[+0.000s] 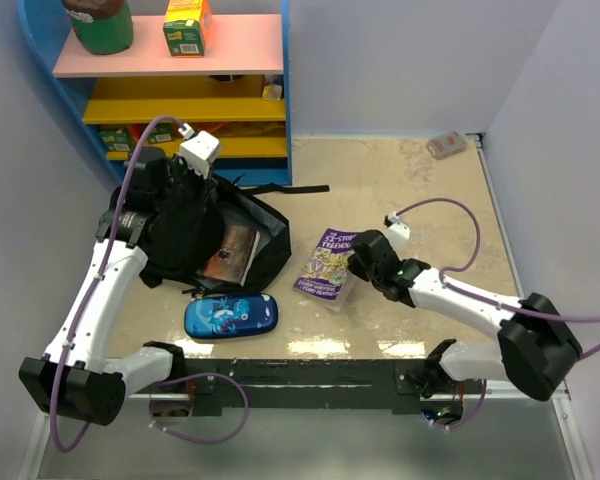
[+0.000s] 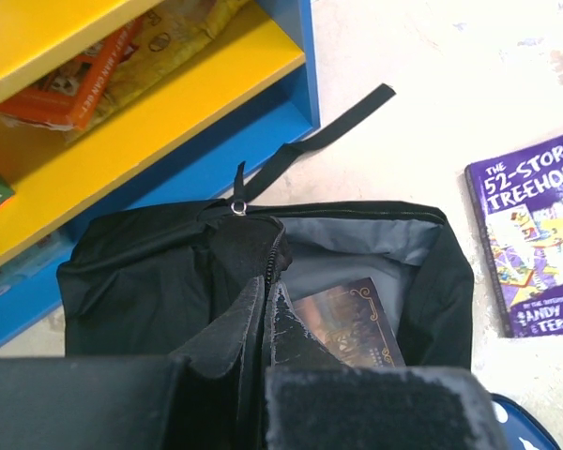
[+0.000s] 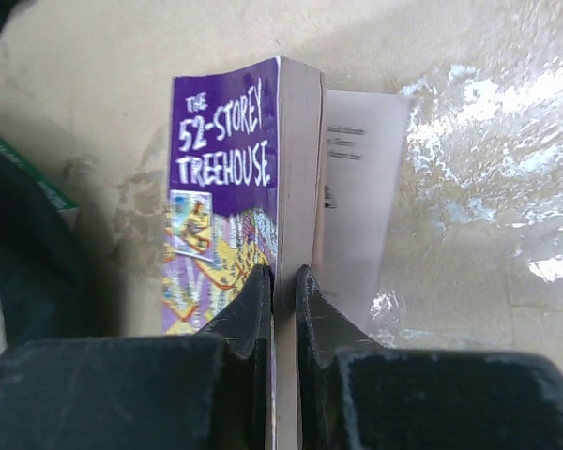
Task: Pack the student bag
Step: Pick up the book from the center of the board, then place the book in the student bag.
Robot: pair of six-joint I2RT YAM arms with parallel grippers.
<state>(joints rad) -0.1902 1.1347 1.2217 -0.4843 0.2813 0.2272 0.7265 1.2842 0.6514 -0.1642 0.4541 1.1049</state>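
Note:
The student bag is a black backpack lying open at the left, in front of the shelf. A brown book lies inside against the grey lining. My left gripper is shut on the zip edge of the student bag and holds the opening up. A purple Treehouse book is held over the table right of the bag. The right gripper is shut on this purple book, pinching the cover and pages at the near edge. One loose leaf splays off to the right.
A blue pencil case lies in front of the bag. The blue and yellow shelf unit stands right behind the bag, with books and boxes on it. A bag strap trails along the table. A small grey object sits at the far right.

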